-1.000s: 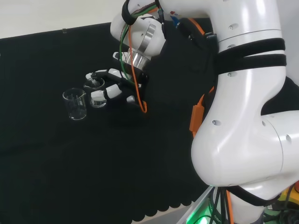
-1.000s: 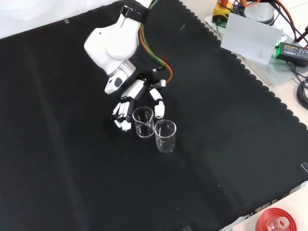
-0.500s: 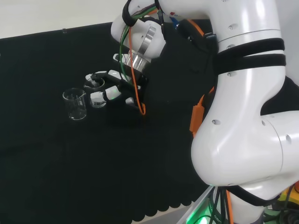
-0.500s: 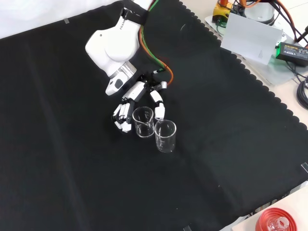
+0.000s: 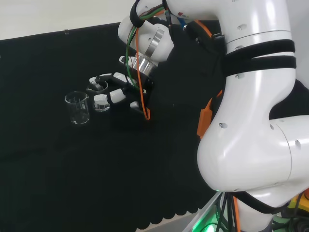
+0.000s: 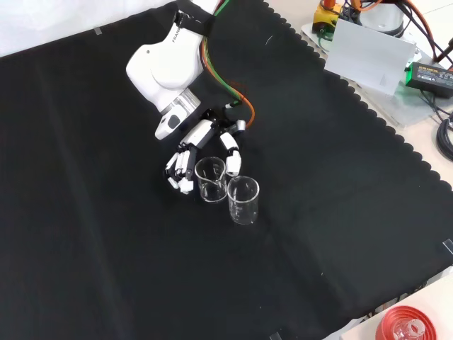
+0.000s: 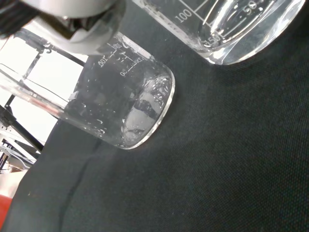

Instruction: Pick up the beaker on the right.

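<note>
Two clear glass beakers stand upright and close together on the black cloth (image 6: pixel 340 184). In the front view the hand (image 6: pixel 202 145) comes down from the top, below the arm's white link (image 6: pixel 166 64), its wrist angled so the palm faces the nearer vessel. The fingers (image 6: pixel 181 168) curve down along the left side of the upper beaker (image 6: pixel 210 178), and the thumb (image 6: pixel 232 157) reaches down its right side, so the hand is curled around that beaker; whether the pads actually press the glass is hard to judge through the clear wall. The beaker's base appears to sit on the cloth.

The second beaker (image 6: pixel 243 200) stands just beside it, lower right in the front view, outside the grasp. In the head view that one (image 5: pixel 77 108) is to the left, and the enclosed beaker (image 5: pixel 100 96) sits to its right between the fingers. An orange cable (image 5: pixel 140 87) loops down from the wrist.

The wrist view shows both graduated beakers close up on the cloth.
</note>
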Available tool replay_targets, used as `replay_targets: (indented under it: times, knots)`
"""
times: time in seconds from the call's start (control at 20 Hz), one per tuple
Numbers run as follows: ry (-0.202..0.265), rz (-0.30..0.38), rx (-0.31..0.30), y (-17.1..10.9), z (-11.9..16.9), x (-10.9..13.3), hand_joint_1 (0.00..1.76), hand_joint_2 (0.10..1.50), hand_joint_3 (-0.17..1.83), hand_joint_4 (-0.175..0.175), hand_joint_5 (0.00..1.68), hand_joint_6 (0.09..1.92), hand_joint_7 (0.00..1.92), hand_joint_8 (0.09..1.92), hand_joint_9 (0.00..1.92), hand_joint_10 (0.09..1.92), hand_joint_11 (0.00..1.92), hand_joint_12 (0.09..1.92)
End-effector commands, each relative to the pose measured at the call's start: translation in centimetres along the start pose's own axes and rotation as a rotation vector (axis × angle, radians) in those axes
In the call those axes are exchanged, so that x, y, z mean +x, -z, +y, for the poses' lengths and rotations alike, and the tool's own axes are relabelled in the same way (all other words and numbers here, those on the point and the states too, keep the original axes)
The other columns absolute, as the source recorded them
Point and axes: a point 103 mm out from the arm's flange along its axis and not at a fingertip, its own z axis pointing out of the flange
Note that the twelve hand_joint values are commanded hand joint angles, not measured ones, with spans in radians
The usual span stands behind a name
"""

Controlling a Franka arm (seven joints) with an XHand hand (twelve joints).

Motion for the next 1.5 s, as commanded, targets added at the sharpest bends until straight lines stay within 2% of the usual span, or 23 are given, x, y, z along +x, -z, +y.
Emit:
replay_targets:
  times: [0.05,1.5]
  knots:
    - [0.004,0.007,-0.007,0.12,-0.06,-0.04,0.88,0.5,0.62,-0.05,0.5,0.09,0.4,0.65,0.44,0.65,0.0,1.22]
    - [0.016,0.069,-0.046,-0.36,0.06,-0.34,0.89,0.51,0.61,-0.048,0.52,0.1,0.42,0.62,0.46,0.62,0.0,1.08]
